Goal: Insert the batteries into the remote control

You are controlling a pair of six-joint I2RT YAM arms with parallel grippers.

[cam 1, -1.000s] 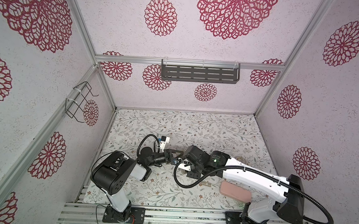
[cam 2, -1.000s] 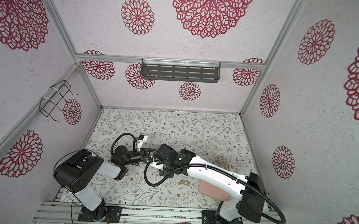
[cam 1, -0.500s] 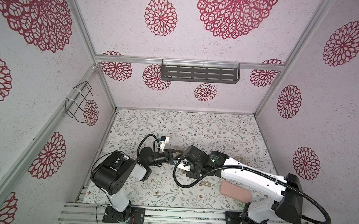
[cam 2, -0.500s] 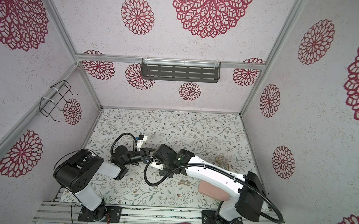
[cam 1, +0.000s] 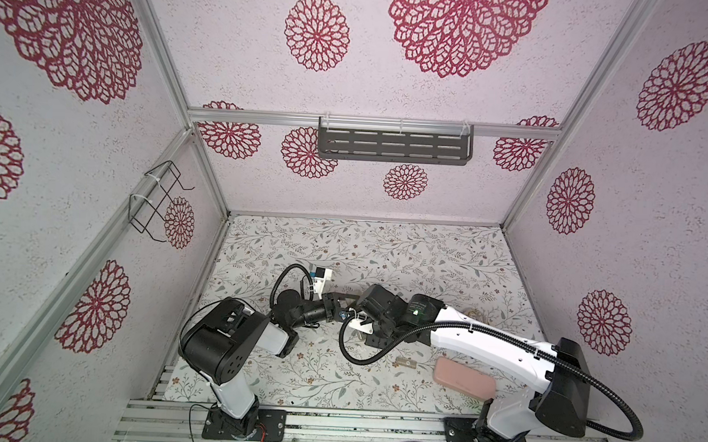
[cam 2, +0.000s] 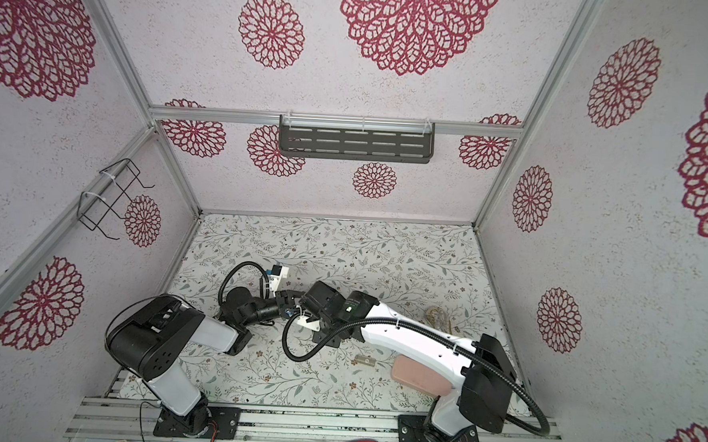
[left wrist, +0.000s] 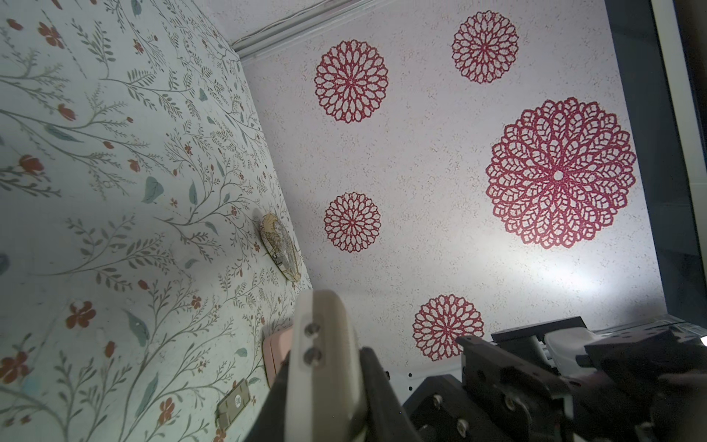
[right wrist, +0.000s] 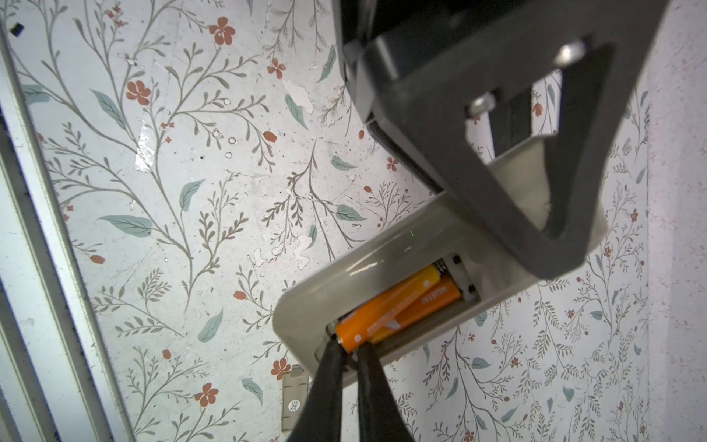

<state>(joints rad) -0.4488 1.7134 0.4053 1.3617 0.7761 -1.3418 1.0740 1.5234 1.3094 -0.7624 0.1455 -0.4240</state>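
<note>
My left gripper (left wrist: 325, 382) is shut on the remote control (left wrist: 325, 363) and holds it edge-on above the floor. Seen from the right wrist, the remote control (right wrist: 306, 317) shows its greyish-beige back with the compartment uncovered. Two orange batteries are in it. One battery (right wrist: 432, 304) lies flat; the other battery (right wrist: 390, 306) rests slanted across it, its near end raised. My right gripper (right wrist: 349, 346) pinches that raised end between narrow fingertips. In both top views the left gripper (cam 1: 333, 308) and right gripper (cam 1: 349, 313) meet at the middle of the floor.
A small beige cover piece (right wrist: 294, 398) lies on the floral floor (cam 1: 384, 252), also visible as the cover piece (cam 1: 405, 362). A pink pad (cam 1: 464, 377) sits by the right arm's base. A round patterned object (cam 1: 474, 315) lies at right. A dark shelf (cam 1: 393, 147) hangs on the back wall.
The right arm has edged slightly toward the left gripper. The left arm has not moved.
</note>
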